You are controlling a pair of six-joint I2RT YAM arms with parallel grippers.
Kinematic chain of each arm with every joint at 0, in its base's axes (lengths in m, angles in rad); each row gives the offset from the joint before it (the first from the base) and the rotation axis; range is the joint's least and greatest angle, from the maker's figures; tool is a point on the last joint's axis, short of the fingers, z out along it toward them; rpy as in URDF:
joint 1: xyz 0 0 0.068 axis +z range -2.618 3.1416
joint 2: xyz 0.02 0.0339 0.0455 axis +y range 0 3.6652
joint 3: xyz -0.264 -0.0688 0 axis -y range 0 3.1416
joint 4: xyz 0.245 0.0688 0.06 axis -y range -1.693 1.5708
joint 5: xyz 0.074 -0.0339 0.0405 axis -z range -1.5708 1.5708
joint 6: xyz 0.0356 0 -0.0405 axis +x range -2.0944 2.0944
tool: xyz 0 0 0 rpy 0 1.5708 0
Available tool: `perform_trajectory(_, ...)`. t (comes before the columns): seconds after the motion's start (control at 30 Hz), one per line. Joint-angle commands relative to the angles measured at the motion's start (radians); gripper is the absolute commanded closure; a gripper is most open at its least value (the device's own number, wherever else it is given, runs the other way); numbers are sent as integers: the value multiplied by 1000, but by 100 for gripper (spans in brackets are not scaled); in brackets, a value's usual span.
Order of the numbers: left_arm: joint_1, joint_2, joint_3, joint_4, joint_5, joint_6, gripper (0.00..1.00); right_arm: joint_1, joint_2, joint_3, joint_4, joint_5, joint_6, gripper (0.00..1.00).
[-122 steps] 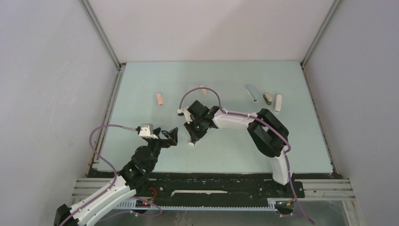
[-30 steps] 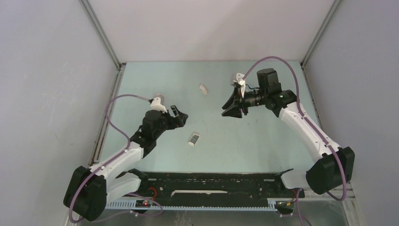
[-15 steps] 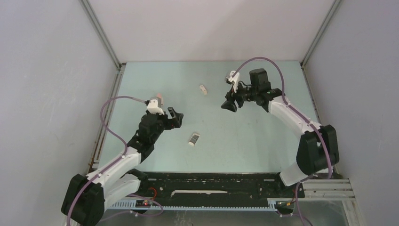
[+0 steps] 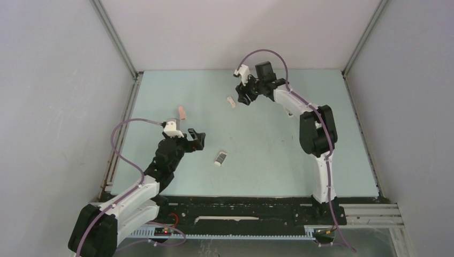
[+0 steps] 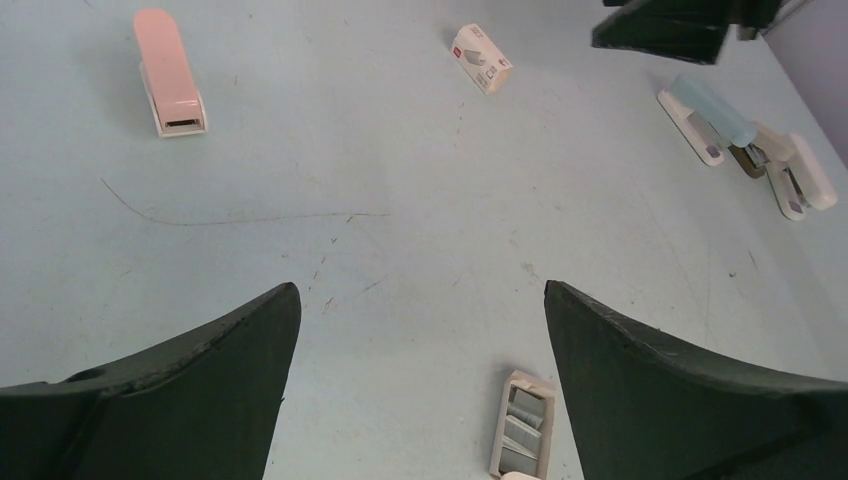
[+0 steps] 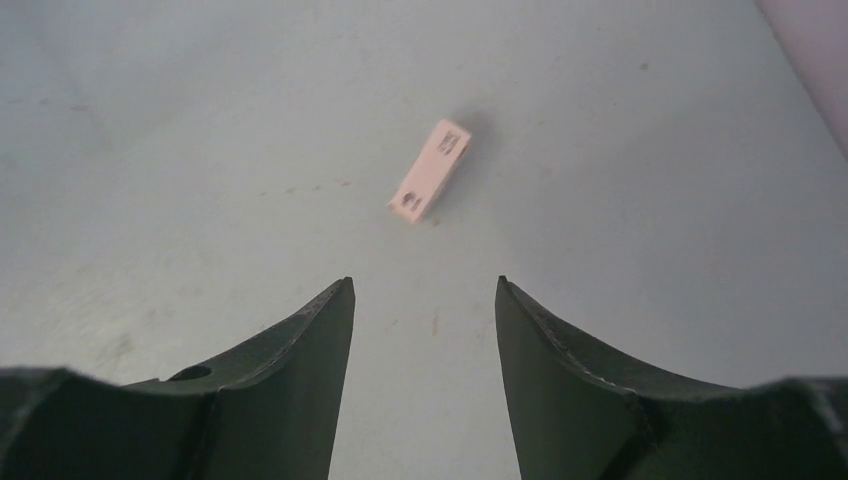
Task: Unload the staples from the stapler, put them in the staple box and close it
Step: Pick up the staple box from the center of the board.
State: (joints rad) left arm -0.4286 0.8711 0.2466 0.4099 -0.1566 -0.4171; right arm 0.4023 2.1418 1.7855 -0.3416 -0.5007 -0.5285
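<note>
Left gripper (image 5: 420, 288) well above the pale green table (image 4: 267, 166), left of centre; jaws spread wide, nothing between them but bare table. Staples (image 5: 522, 432): grey strips lying in a small open tray (image 4: 220, 157), flat on the table just to the right of the left gripper and apart from it; in the left wrist view the tray sits at the bottom edge, close by the inner side of one finger (image 5: 680, 390). Right arm stretched to the far middle of the table; right gripper (image 6: 422, 281) with jaws parted, holding nothing; small box (image 6: 431, 170) lying flat just ahead of its tips, not touched. Pink stapler (image 5: 170, 85) far left, closed, on its base. Blue stapler (image 5: 705, 115) and white stapler (image 5: 805, 178) lying near each other at far right, a brownish item between them, too small to tell.
</note>
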Motion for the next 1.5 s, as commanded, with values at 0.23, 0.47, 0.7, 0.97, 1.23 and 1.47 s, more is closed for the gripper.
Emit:
perform_trajectory(0.23, 7, -3, -27, 77, -13, 3, 2, 46, 172, 184, -76, 130, -47, 48)
perform_trajectory(0.47, 6, 5, -24, 76, -13, 3, 2, 55, 268, 304, -133, 134, -37, 53)
perform_trajectory(0.7, 6, 5, -23, 76, -13, 2, 1, 66, 314, 370, -151, 151, -31, 54)
perform_trajectory(0.97, 6, 3, -24, 76, -13, 2, 1, 67, 349, 436, -190, 132, -38, 58)
perform_trajectory(1.23, 7, 3, -24, 76, -14, 2, 1, 52, 336, 449, -261, 60, -64, 63)
perform_trajectory(1.47, 7, 4, -23, 76, -15, 1, 1, 28, 335, 465, -299, -15, -44, 62)
